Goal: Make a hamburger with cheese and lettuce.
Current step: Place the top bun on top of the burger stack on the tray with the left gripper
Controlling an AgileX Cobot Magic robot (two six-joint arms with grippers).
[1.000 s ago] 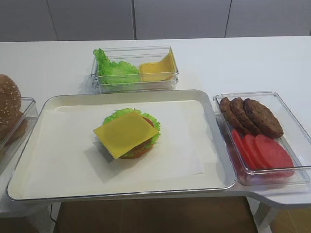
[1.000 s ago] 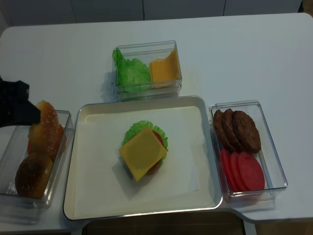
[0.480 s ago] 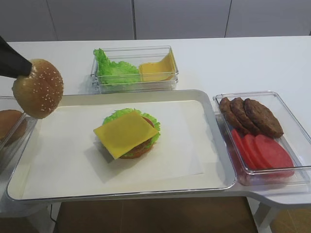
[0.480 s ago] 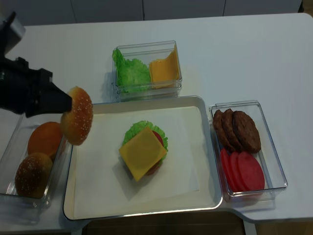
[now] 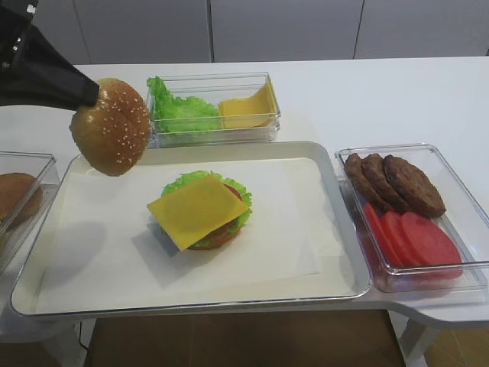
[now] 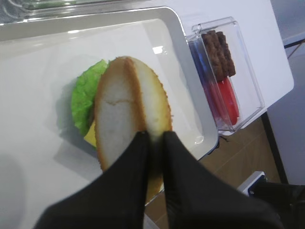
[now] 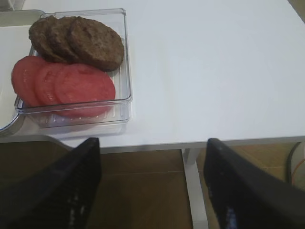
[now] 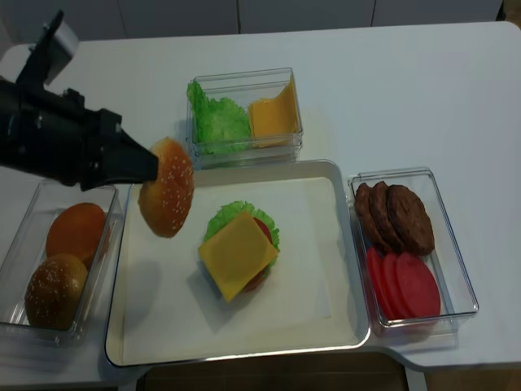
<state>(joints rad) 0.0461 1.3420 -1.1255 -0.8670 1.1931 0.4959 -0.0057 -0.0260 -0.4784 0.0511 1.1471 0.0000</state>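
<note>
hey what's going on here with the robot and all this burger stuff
The left gripper is shut on a sesame bun top, carrying it on edge above the tray, short of the half-built hamburger. That stack shows lettuce with the cheese on top, no bun top yet. The right gripper hangs open past the table edge, holding nothing.

No readable text — none anywhere.

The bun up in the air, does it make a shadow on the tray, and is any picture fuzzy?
Exterior high view: the sesame bun top casts a soft grey shadow on the tray below it. Realsense view: a fainter shadow lies left of the cheese. Left wrist view: the left gripper looks blurry up close. Right wrist view: the right gripper's fingers are dark blurs.
</note>
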